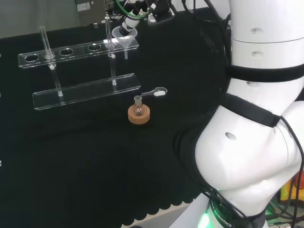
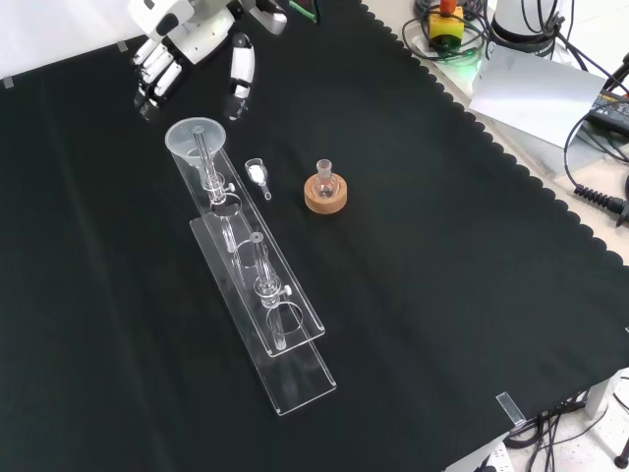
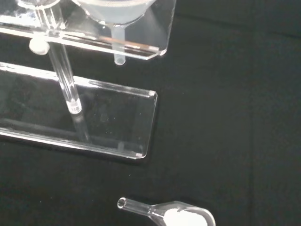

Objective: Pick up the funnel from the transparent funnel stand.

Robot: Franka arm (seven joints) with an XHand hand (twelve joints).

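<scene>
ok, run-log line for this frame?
phase: approach | hand: open, above funnel, no contact | funnel: seated in end hole of stand | flask: on cork ring

We see a small round clear glass flask (image 2: 325, 175) upright in a cork ring stand (image 2: 325, 195) on the black cloth (image 2: 442, 295); near it lies a small clear glass scoop holding white powder (image 2: 257, 174).

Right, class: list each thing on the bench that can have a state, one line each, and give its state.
funnel: seated in the end hole of the stand, not held.
funnel stand: upright on the cloth.
hand: open, above and beyond the funnel, touching nothing.
small flask: upright on its cork ring.
glass scoop: lying flat, white powder in its bowl.
</scene>
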